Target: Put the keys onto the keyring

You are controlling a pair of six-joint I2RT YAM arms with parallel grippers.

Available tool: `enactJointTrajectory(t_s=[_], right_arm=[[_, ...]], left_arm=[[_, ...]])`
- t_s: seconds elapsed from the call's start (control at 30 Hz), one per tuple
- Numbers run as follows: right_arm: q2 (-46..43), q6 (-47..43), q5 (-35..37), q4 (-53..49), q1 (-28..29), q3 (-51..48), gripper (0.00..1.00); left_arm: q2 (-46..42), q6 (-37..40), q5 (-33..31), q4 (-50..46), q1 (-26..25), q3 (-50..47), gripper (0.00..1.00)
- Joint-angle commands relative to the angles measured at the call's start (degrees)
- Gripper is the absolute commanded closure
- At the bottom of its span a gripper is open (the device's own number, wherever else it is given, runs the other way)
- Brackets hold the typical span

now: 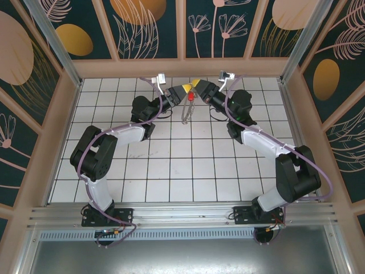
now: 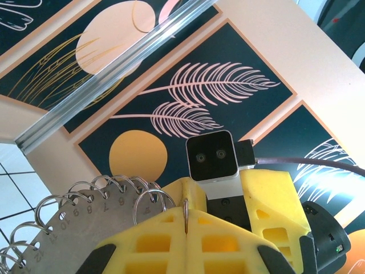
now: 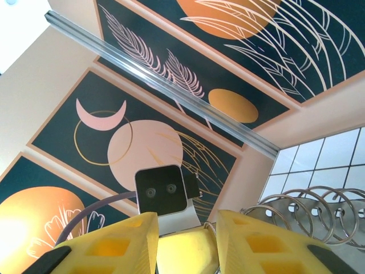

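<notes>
Keyring (image 1: 185, 112): large silvery loop fringed with small rings, hangs at upper centre, long axis vertical, below left gripper (image 1: 185, 90), which is fully closed, pinching its wire. Right gripper (image 1: 199, 87): just right, part-open, hold unclear. Key (image 1: 190, 97): tiny, red head, between both tips, beside loop top.

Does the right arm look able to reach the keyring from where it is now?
Probably yes. The right gripper sits tip to tip with the left gripper, which is shut on the keyring; the ring's coils show close beside the right fingers.
</notes>
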Motion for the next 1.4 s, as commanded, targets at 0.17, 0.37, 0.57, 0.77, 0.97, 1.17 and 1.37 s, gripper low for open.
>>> enactJointTrajectory(t_s=[0.17, 0.37, 0.57, 0.77, 0.97, 1.17, 1.37], right_arm=[[-0.73, -0.26, 0.0, 1.83, 0.15, -0.75, 0.68], [-1.33, 0.1, 0.02, 2.32, -0.87, -1.37, 0.68], [-1.17, 0.49, -0.5, 2.77, -1.0, -1.19, 0.69], [-0.41, 1.15, -1.47, 3.52, -0.7, -1.0, 0.72], [0.08, 0.78, -1.84, 3.15, 0.06, -0.12, 0.73], [0.6, 0.6, -1.63, 3.07, 0.72, -0.3, 0.71], [0.02, 0.36, -0.81, 2.81, 0.52, -1.62, 0.7]], left_arm=[[-0.94, 1.45, 0.05, 2.91, -0.21, -0.12, 1.0], [-1.25, 1.52, 0.05, 2.91, -0.25, -0.45, 1.0], [-1.22, 1.43, 0.08, 3.06, -0.25, -0.47, 1.0], [-1.34, 1.37, 0.02, 2.99, -0.19, -0.38, 1.0], [-1.2, 1.44, 0.09, 3.02, -0.25, -0.46, 1.0], [-1.37, 1.45, 0.08, 3.25, -0.25, -0.47, 1.0], [-1.68, 1.56, 0.11, 3.26, -0.25, -0.47, 1.0]])
